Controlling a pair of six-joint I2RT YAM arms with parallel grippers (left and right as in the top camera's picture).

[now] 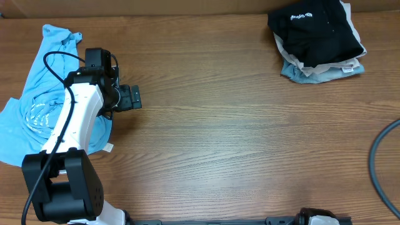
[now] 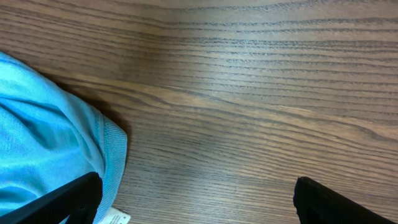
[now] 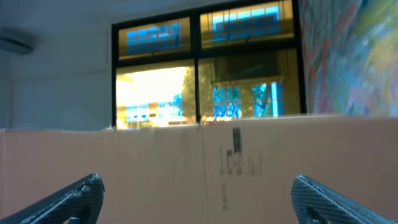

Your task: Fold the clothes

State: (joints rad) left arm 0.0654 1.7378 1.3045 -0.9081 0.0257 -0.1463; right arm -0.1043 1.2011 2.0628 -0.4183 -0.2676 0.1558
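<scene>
Overhead, the black shirt (image 1: 315, 34) lies folded on a stack (image 1: 322, 69) at the far right of the table (image 1: 237, 137), and looks done. A crumpled blue shirt (image 1: 25, 125) lies at the left, its long axis running near to far, partly under the left arm (image 1: 78, 119). The left gripper (image 1: 129, 98) is spread over bare wood just right of that shirt's hem, so it is the nearer one. The right gripper (image 3: 196, 182), also spread, points up at cardboard (image 3: 155, 168).
</scene>
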